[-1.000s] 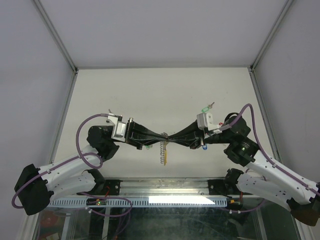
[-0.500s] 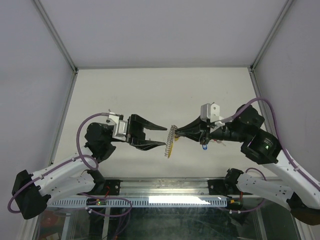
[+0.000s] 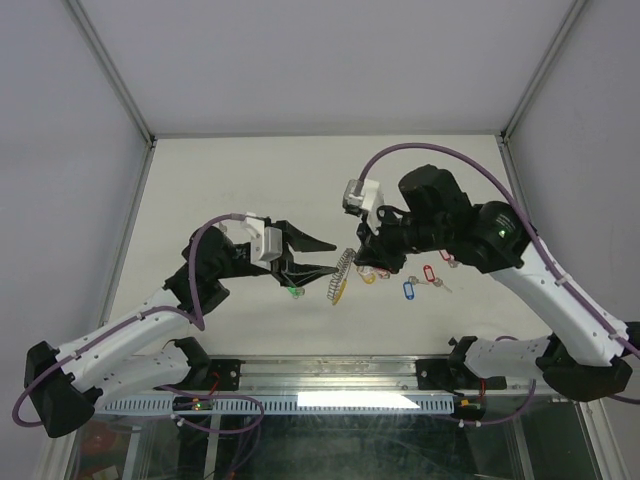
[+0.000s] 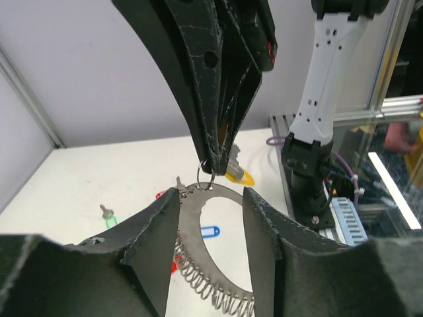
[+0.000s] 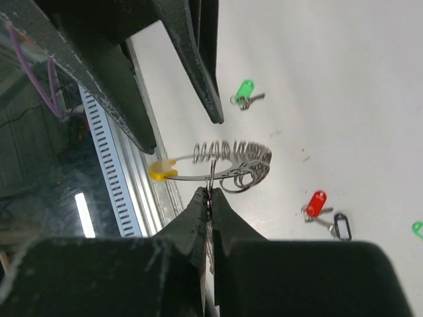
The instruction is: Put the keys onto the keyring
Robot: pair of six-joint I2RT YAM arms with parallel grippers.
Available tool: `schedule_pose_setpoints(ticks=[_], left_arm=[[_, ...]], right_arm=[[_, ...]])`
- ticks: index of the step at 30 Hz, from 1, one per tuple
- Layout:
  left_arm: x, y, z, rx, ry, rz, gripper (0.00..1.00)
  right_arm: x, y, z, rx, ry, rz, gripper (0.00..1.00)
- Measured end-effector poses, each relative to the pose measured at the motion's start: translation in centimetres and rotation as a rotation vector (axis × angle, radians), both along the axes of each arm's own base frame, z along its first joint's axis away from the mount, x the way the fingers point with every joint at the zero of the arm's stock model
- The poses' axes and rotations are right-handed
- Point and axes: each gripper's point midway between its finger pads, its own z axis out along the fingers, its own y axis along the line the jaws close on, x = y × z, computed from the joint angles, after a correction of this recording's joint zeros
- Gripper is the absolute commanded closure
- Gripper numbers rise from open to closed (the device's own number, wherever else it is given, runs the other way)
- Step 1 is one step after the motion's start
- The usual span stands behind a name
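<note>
**Grip on keyring [image 3: 342,276] with right gripper [image 5: 209,197]; left gripper [image 3: 333,257] parted**

Your keyring hangs above the table [image 3: 230,190], pinched at its upper edge between the clamped right fingers. Your left fingers stand spread, holding nothing, tips just beside the ring's coiled side. Loose keys lie below: green key [image 3: 293,292] under the left gripper; yellow key [image 3: 368,277], red key [image 3: 426,271] and blue key [image 3: 409,290] beneath the right arm. Only the right wrist view shows you a black tag [image 5: 342,226] beside the red one.
</note>
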Motion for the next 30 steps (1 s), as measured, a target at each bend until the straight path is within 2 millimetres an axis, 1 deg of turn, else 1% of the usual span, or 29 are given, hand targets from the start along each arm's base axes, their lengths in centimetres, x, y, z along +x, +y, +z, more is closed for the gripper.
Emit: schedule_pose_setpoints(ticks=[4, 7, 9, 12, 14, 17, 20, 23, 26, 30], left_arm=[[0.2, -0.1, -1.2, 0.042, 0.015, 0.001, 0.59], [0.2, -0.1, -1.6, 0.054, 0.02, 0.002, 0.59], [0.2, -0.1, -1.7, 0.058, 0.021, 0.003, 0.6], [0.3, -0.2, -1.8, 0.061, 0.018, 0.003, 0.59], [0.4, -0.4, -2.2, 0.072, 0.02, -0.001, 0.59], [0.6, -1.0, -3.5, 0.106, 0.039, -0.021, 0.58], [0.6, -1.6, -5.2, 0.153, 0.072, -0.047, 0.56], [0.6, -1.8, -6.4, 0.189, 0.087, -0.061, 0.55], [0.4, -1.8, -6.8, 0.206, 0.088, -0.074, 0.55], [0.4, -1.8, -6.4, 0.203, 0.069, -0.08, 0.56]], right_arm=[[0.1, -0.6, -1.6, -0.117, 0.075, -0.037, 1.0], [-0.4, -1.2, -3.0, -0.191, 0.124, -0.047, 1.0], [-0.8, -1.4, -3.6, -0.219, 0.147, -0.043, 1.0], [-1.2, -1.4, -3.8, -0.23, 0.156, -0.032, 1.0], [-1.5, -1.4, -3.8, -0.231, 0.16, -0.022, 1.0], [-1.7, -1.1, -3.8, -0.226, 0.168, -0.007, 1.0], [-1.9, -0.8, -3.9, -0.223, 0.175, 0.007, 1.0], [-1.8, -0.3, -4.1, -0.223, 0.18, 0.016, 1.0], [-1.8, 0.0, -4.4, -0.23, 0.187, 0.022, 1.0], [-1.8, 0.2, -4.6, -0.233, 0.19, 0.026, 1.0]])
